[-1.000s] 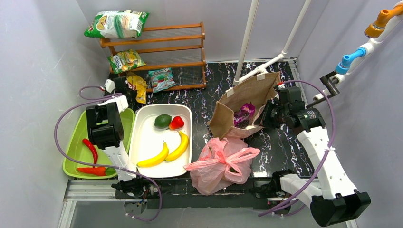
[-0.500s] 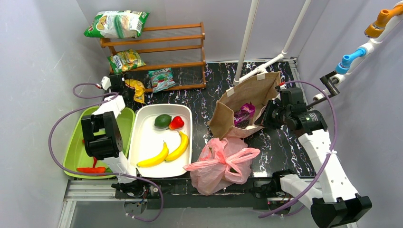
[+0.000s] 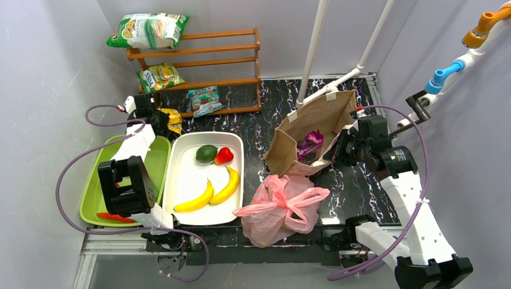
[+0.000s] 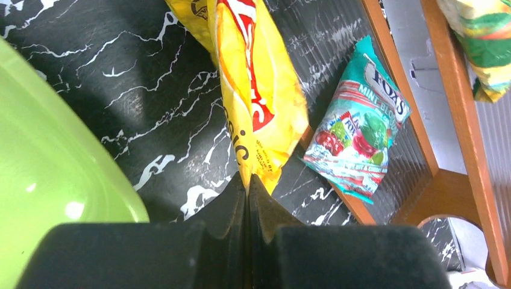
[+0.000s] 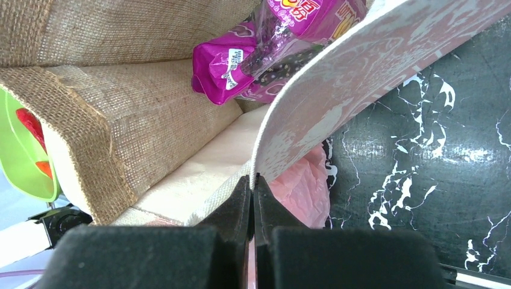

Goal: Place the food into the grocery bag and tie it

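The pink grocery bag (image 3: 282, 206) lies crumpled at the near middle of the table, its handles bunched on top; a corner shows in the right wrist view (image 5: 304, 183). Two yellow bananas (image 3: 199, 199) lie in the white tray (image 3: 181, 174). No orange is in view. My left gripper (image 3: 163, 117) is shut on the lower end of a yellow snack packet (image 4: 256, 90), with its fingertips (image 4: 248, 180) pinched together. My right gripper (image 3: 333, 152) is shut on the rim of the brown bag (image 5: 361, 66), with its tips (image 5: 253, 177) on the edge.
A green avocado (image 3: 206, 153) and a red pepper (image 3: 224, 155) share the white tray. A green tray (image 3: 96, 186) holds red chillies. The wooden rack (image 3: 205, 57) carries snack bags. A mint packet (image 4: 358, 120) lies on its lowest shelf. A purple packet (image 5: 253, 60) sits inside the brown bag.
My left arm's elbow swung toward the near left edge, and the gripper with the yellow packet shifted slightly left. The right arm's elbow dropped a little; its grip on the brown bag is unchanged.
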You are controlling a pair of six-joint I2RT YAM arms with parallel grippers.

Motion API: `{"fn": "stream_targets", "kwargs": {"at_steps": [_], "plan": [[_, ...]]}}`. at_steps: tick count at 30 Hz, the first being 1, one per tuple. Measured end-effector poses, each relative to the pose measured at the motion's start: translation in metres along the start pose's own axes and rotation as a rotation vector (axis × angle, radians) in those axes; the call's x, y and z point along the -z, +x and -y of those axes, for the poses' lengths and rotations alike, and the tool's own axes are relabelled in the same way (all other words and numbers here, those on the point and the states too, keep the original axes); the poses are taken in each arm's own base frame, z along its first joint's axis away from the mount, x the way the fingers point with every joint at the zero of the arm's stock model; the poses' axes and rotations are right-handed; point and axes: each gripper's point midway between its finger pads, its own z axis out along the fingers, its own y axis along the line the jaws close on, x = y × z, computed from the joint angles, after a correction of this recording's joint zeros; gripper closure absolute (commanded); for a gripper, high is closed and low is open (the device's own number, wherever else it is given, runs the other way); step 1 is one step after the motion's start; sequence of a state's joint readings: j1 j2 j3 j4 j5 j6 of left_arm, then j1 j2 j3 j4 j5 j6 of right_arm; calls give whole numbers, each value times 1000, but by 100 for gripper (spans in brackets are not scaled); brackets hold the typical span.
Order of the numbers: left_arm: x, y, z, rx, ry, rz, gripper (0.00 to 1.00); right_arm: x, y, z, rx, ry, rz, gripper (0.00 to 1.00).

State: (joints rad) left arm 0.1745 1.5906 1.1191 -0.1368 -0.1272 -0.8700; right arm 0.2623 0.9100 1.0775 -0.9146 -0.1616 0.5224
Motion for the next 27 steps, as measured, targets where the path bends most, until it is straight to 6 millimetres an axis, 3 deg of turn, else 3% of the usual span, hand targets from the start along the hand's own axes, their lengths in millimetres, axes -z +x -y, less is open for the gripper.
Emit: {"fn": "stream_targets", "kwargs": {"at_steps": [7,14,22,25,27], "plan": [[34,2,4,-72,0,-11,100,-3,3,-3,9,-21,-23,99],[73,3,38,-182,78,0,100,-6,3,-5,19,-40,-32,99],[112,2,61,-257,190,5,100,-10,5,-7,23,-48,-55,99],[128,9,82,-298,255,-20,100,-11,5,-7,22,-49,-59,99],[161,17,124,-316,383,-52,100,-11,5,-6,22,-47,-58,99]]}}
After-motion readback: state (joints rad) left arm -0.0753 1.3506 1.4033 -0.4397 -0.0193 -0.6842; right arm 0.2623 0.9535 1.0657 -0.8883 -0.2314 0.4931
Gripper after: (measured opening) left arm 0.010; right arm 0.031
